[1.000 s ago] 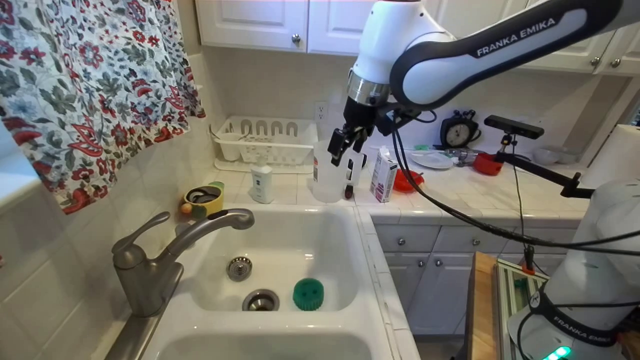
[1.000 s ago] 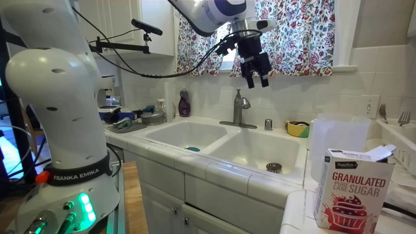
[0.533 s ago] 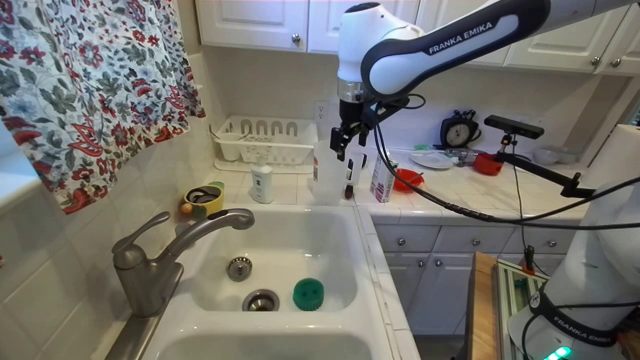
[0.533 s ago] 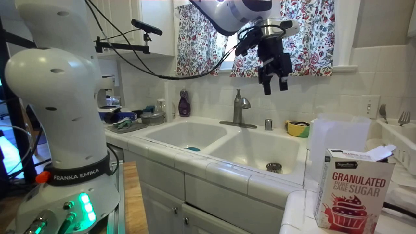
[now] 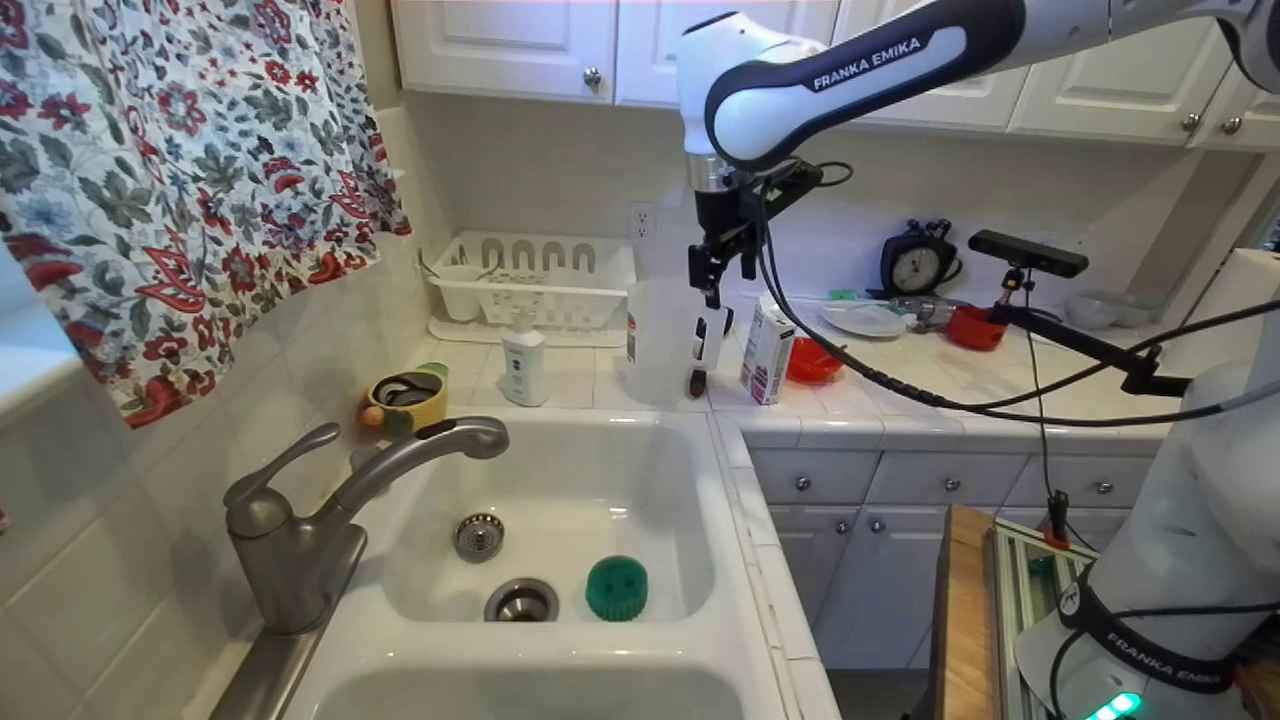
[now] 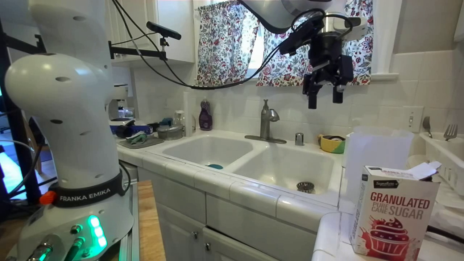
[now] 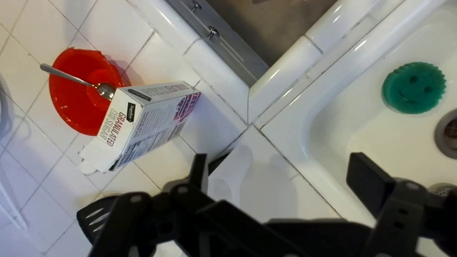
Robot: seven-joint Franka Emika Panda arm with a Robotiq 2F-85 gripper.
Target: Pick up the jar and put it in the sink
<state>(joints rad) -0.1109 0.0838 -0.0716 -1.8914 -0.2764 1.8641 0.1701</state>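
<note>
The black two-fingered gripper [image 6: 325,102] is nearing one white cardboard box [image 6: 395,214] reading "GRANULATED PURE CANE SUGAR", its jaws standing apart.

I'm operating in a kitchen. Lower than my gripper [image 6: 325,100] are a white double sink [image 5: 600,470], a tiled bench [image 5: 980,375], a sugar carton [image 6: 395,214] and a red bowl [image 7: 69,105]. Beyond the gripper in an exterior view I see a dish rack [image 5: 540,288] and white wall cabinets [image 5: 510,45]; flowered curtains [image 6: 228,47] show in both exterior views.
</note>
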